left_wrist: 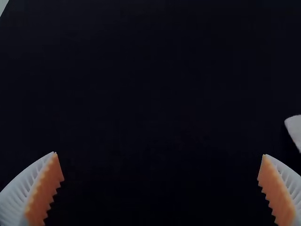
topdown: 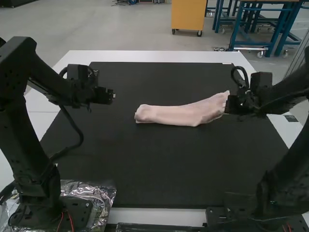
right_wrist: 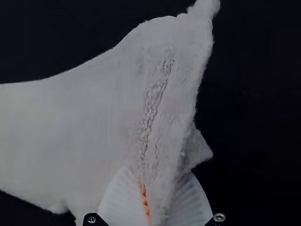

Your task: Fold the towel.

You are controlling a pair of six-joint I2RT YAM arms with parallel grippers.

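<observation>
A pink towel (topdown: pixel 181 112) lies as a long narrow folded strip across the middle of the dark mat. At its right end, my right gripper (topdown: pixel 231 104) holds it. In the right wrist view the towel (right_wrist: pixel 94 108) looks pale, and my right gripper (right_wrist: pixel 157 202) is shut on cloth near its end edge, with a small corner sticking out beside one finger. My left gripper (topdown: pixel 112 95) stands over the mat, left of the towel and apart from it. Seen from its wrist, my left gripper (left_wrist: pixel 161 154) is open with nothing between the fingers; a bit of towel (left_wrist: pixel 295 129) shows off to one side.
The black mat (topdown: pixel 159 164) covers most of the white table (topdown: pixel 159 56). Crumpled silvery plastic (topdown: pixel 104 195) lies by the left arm's base. A black cable hangs beside the left arm.
</observation>
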